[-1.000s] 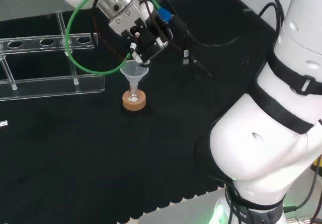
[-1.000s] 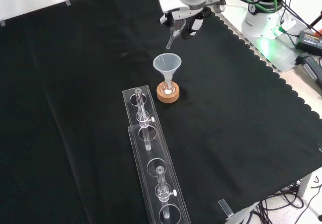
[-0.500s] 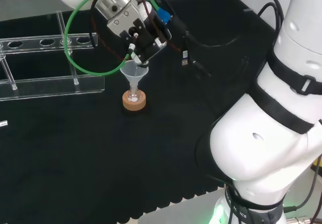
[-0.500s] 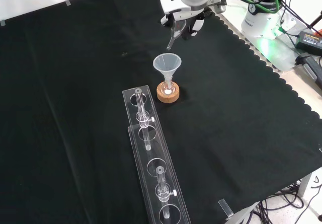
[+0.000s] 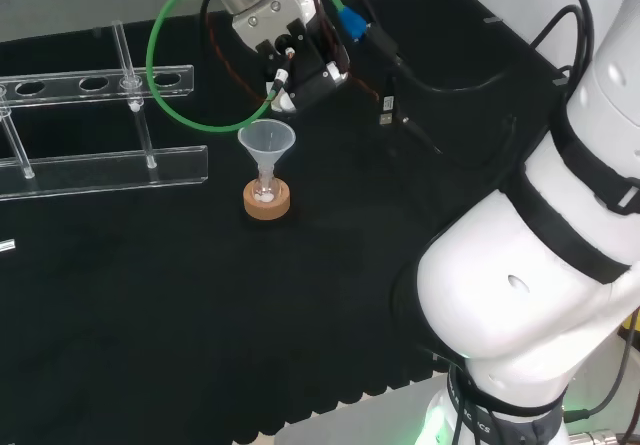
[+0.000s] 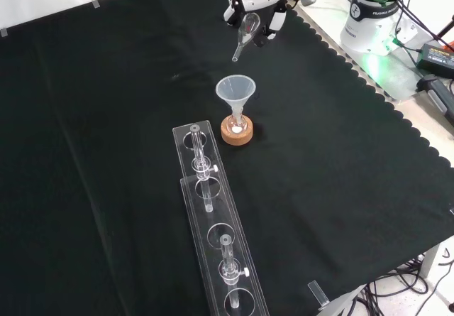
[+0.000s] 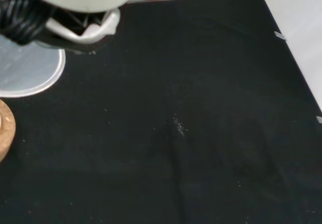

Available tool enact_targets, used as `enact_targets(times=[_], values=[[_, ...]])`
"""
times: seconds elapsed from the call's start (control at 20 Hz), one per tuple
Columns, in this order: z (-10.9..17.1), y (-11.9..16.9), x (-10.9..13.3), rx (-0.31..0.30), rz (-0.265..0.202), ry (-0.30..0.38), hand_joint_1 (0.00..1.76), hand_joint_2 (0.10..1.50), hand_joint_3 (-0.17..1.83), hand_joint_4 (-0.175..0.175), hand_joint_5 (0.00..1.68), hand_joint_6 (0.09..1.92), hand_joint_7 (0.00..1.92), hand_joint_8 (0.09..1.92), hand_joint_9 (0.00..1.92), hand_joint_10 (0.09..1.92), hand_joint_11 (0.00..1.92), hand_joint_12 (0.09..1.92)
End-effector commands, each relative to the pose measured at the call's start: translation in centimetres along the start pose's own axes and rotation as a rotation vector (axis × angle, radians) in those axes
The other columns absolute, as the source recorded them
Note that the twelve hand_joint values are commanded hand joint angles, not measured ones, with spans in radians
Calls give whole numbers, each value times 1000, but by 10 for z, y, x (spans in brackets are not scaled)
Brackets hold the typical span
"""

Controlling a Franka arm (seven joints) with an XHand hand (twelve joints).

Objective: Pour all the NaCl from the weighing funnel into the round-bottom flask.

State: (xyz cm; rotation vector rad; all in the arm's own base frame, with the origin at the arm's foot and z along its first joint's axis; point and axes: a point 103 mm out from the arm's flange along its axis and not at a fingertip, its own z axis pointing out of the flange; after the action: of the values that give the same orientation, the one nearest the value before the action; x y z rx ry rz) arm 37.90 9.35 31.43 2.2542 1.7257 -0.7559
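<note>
Hand pinching weighing funnel above funnel-topped flask, no legible labels

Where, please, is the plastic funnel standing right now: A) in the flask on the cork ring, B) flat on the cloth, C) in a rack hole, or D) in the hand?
A: the funnel stands stem-down in the flask on the cork ring.

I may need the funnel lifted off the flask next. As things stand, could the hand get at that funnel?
Probably not yet: the hand is already shut on the weighing funnel. The plastic funnel itself stands open from above, with nothing between them.
</note>
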Motion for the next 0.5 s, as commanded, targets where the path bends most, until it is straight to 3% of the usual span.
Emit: enact_targets(times=[0.05, 0.3, 0.5], values=[[14, 6, -43, -86, -25, 242, 1202, 484, 953, -175, 1322, 744, 1628, 815, 1760, 236, 1566, 649], [24, 11, -92, -187, -52, 456, 1202, 484, 954, -175, 1322, 745, 1629, 815, 1760, 234, 1567, 647], [48, 25, -141, -291, -107, 681, 1203, 484, 954, -175, 1322, 745, 1629, 815, 1759, 233, 1567, 647]])
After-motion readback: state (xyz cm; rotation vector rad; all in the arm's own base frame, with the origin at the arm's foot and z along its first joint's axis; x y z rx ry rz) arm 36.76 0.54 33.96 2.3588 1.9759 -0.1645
